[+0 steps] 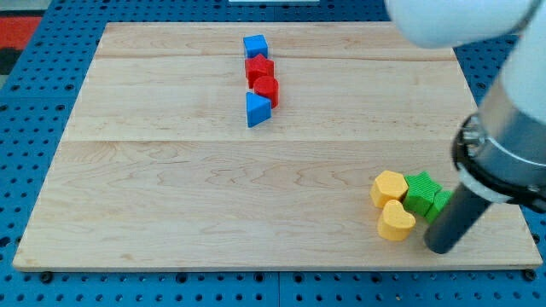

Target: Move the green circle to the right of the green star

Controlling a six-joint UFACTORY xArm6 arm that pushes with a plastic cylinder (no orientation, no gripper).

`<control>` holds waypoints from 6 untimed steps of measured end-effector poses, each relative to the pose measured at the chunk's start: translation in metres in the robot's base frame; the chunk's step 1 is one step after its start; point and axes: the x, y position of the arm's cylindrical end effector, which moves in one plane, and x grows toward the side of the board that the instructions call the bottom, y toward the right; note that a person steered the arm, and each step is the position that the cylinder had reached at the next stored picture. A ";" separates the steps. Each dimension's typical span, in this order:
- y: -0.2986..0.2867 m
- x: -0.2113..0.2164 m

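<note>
Wooden board: pale planks, resting on a blue pegboard surface. Upper-centre group, stacked in a short column from the view's top downward: blue cube; red block, shape unclear, touching the cube; second red block, touching the first; blue triangular block, touching that red block from below. Lower-right group, well apart from the first: yellow hexagonal block; yellow heart-shaped block just below it, touching; green star, immediately at the view's right of the yellow hexagon, touching it; green circle, only a sliver showing, pressed against the star's right side and largely hidden behind the rod. Arm: white and grey body entering from the view's upper right, ending in a dark rod; my tip sits on the board just below the green pair and at the view's right of the yellow heart, near but apart from it. No fingers on this rig, so no opening or closing to record.
</note>
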 end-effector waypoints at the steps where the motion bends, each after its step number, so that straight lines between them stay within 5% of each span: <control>1: 0.010 -0.006; 6: 0.035 -0.019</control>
